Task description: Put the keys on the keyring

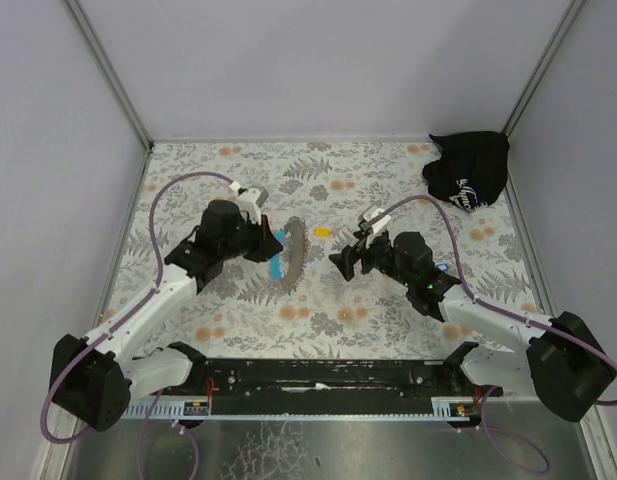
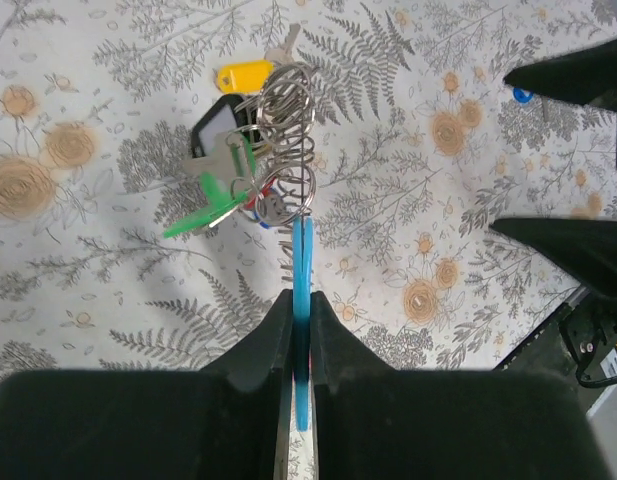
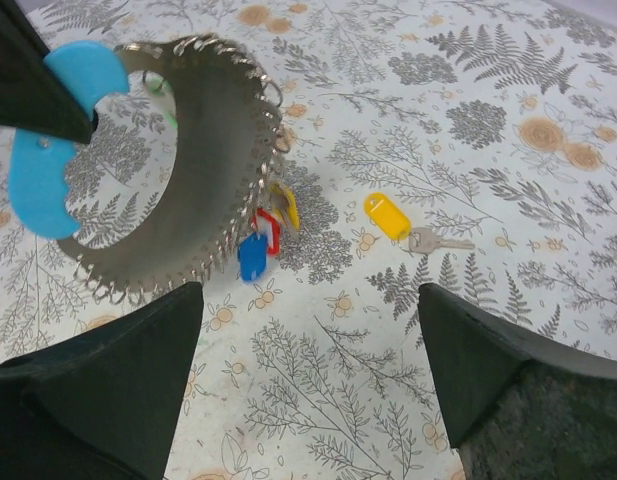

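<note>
My left gripper (image 1: 271,250) is shut on the light-blue strap (image 2: 303,262) of the keyring (image 1: 293,255). It holds the keyring well above the patterned table. The grey coiled chain (image 2: 288,130) hangs ahead of the jaws, with a green piece (image 2: 213,205) and a black tag (image 2: 220,125) beside it. Small blue (image 3: 252,257), red and yellow tags dangle from the chain (image 3: 203,170). A yellow-headed key (image 3: 388,215) lies loose on the table just beyond the keyring, its metal blade (image 3: 438,240) pointing right. My right gripper (image 3: 308,370) stands open and empty, right of the keyring and near the yellow key (image 1: 321,231).
A black cloth bag (image 1: 468,172) with white print sits in the far right corner. Grey walls with metal posts close in the table (image 1: 388,310) on three sides. The right gripper's fingertips (image 2: 568,75) show at the right edge of the left wrist view.
</note>
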Controlling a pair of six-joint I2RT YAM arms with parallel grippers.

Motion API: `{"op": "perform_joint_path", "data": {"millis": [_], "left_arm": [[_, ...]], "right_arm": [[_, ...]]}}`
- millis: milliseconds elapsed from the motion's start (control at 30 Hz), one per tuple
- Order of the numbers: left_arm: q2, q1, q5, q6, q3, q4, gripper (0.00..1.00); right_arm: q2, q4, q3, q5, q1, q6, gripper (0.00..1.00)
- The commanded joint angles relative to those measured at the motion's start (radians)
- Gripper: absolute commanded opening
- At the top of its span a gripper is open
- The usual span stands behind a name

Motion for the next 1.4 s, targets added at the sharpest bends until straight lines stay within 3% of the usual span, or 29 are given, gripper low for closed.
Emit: {"op": "perform_joint_path", "data": {"millis": [0,100,267,433,767,1033,1367], "left_arm": [[0.056,0.044,0.171,0.086,0.168,-0.067,0.00],[0.095,0.044,0.187,0.146,0.258,-0.230,0.00],[0.124,0.044,0.227,0.229,0.325,-0.362,0.00],[0.165,0.044,0.242,0.277,0.402,-0.470,0.00],[0.224,-0.022,0.175,0.314,0.582,-0.669,0.00],[0.280,-0.099,0.080,0.309,0.688,-0.753,0.00],[0.317,-0.144,0.074,0.293,0.719,-0.731,0.00]], "right_arm": [[0.004,0.086,-0.003,-0.132,0.006,-0.077,0.92],[0.007,0.258,-0.087,-0.171,0.006,-0.075,0.88],[0.029,0.404,-0.164,-0.230,0.006,-0.093,0.75],[0.046,0.622,-0.267,-0.293,0.007,-0.069,0.70],[0.336,1.153,-0.330,-0.382,0.007,-0.002,0.65],[0.396,1.164,-0.306,-0.372,0.023,-0.031,0.60],[0.410,1.163,-0.300,-0.353,0.066,-0.075,0.52]]}}
